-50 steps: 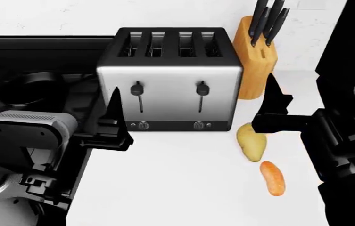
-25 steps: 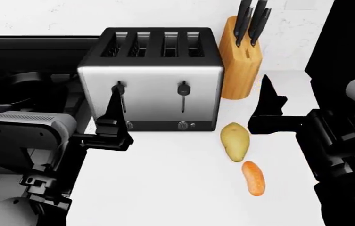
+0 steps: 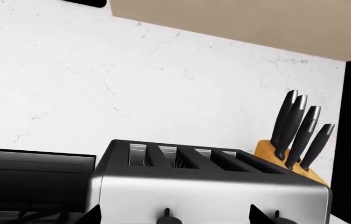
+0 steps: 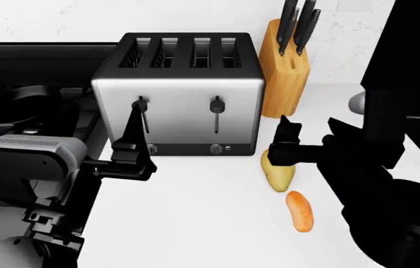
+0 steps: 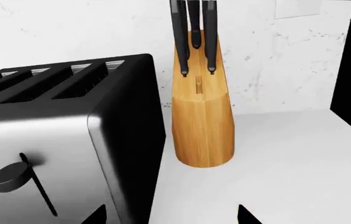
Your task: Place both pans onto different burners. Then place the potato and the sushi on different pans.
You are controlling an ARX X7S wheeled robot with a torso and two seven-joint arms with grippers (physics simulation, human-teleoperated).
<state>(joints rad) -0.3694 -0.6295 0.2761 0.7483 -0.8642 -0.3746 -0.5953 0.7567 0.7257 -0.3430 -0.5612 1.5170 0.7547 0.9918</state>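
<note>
- Hovering by the potato (image 4: 278, 174), the right gripper (image 4: 285, 146) seems spread and empty (fingertips wide apart in wrist view).
- Potato: probably firm, smooth, rollable; grasp across its middle.

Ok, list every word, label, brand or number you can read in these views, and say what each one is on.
None: no readable text in any view.
Toaster: plain steel front, two levers and small knobs, no brand or markings legible.
Knife block: bare wood, no logo.
Potato and sushi: no labels.
Wall: marbled veins only, no signs.
</note>
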